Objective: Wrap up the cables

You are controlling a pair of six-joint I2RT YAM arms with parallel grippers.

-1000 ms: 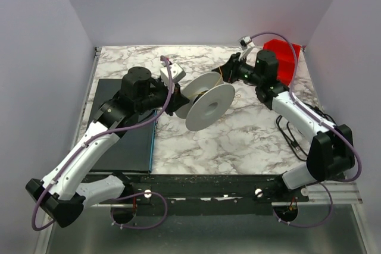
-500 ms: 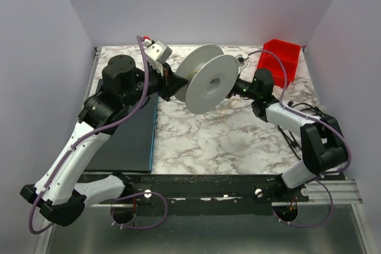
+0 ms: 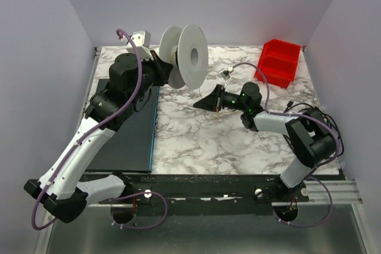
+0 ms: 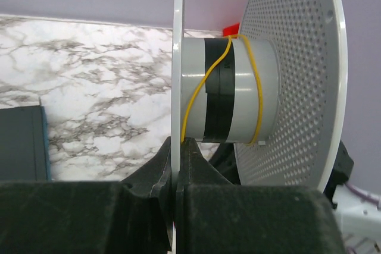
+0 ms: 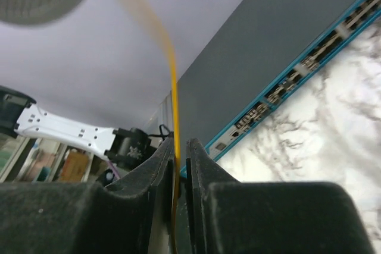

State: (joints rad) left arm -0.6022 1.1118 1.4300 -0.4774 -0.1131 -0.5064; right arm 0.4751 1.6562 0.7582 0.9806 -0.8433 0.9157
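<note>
The left hand (image 4: 177,165) clamps the spool (image 3: 184,57) by its flange at the far left, the right hand (image 5: 180,147) pinches the cable (image 5: 172,87) running to its hub, with just a loose turn or two wound, so most wrapping seems left to do.

From above-behind, down over the whole table (image 3: 202,141). From left wrist, tight on spool (image 4: 238,87), shared overhead. From right wrist, low, leftward.
</note>
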